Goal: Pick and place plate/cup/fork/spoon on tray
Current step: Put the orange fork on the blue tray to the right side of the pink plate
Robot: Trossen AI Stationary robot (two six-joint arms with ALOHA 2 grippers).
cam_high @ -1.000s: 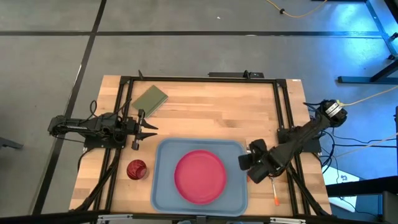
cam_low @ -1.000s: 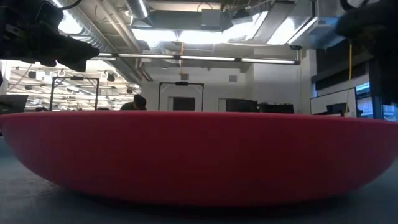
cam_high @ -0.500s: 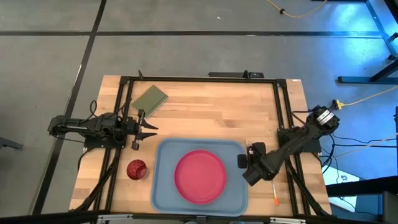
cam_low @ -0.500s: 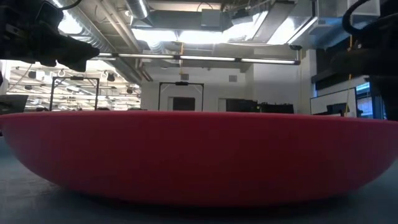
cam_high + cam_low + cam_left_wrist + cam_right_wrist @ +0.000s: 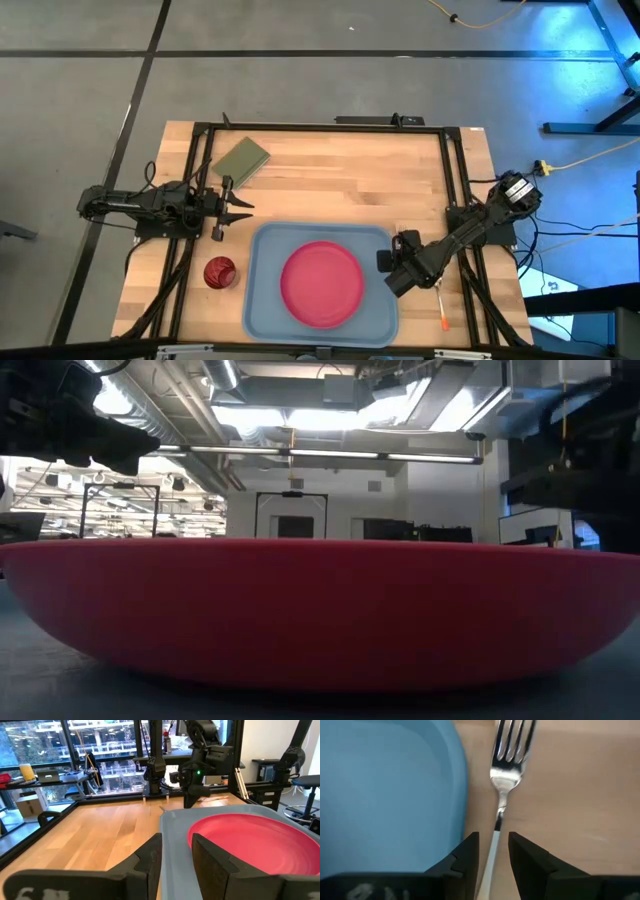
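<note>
The pink-red plate (image 5: 322,283) lies flat in the light blue tray (image 5: 268,250) and fills the low view (image 5: 320,610). The dark red cup (image 5: 219,272) stands on the table left of the tray. The fork (image 5: 506,775) lies on the table beside the tray's right edge (image 5: 462,795), tines pointing away from my right gripper. My right gripper (image 5: 492,855) (image 5: 390,265) is open, one finger on each side of the fork's slim shaft, apart from it. A slim utensil with an orange end (image 5: 441,308) lies right of the tray. My left gripper (image 5: 238,207) is open and waits at the table's left.
An olive green pad (image 5: 241,158) lies at the far left of the table. A black frame (image 5: 320,127) runs along the table's edges. Bare wood lies between the pad and the tray. The left wrist view shows the right arm (image 5: 200,760) beyond the tray.
My right gripper has moved a little down toward the table, beside the tray's right edge, and its arm has swung with it. The plate, cup and left arm have stayed where they were.
</note>
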